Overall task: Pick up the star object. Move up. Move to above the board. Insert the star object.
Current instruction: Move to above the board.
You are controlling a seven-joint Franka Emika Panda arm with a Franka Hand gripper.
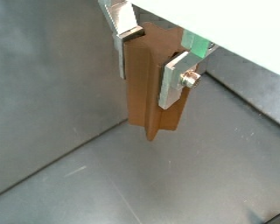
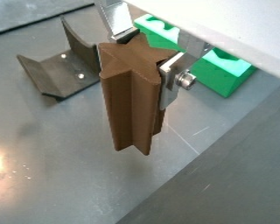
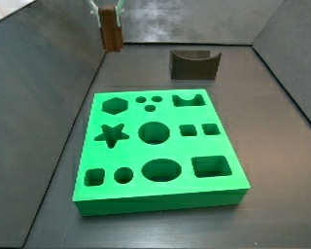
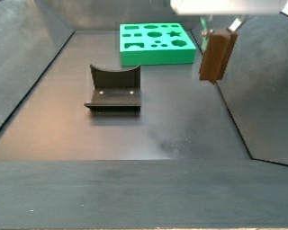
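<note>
1. The gripper hangs above the table, clear of its surface in both side views; its jaws are pinching the star object near its upper end.
2. In both wrist views the flat silver fingers press against opposite sides of the brown prism, which hangs upright below them with its lower end free.
3. In a wrist view the star-shaped cross-section shows plainly on the prism's top end; in a side view the star object sits at about 11 o'clock from the board, well apart from it and near the far left wall.
4. In a side view the star object hangs just beside the board, at about 4 o'clock from it, not over its holes.
5. The board lies flat on the table; its star hole stands open on the left side, with a hexagon hole beyond it.
6. A dark grey block with a curved notch stands on the table past the board's far edge, at about 1 o'clock from it; in a wrist view the block shows behind the held prism.
</note>
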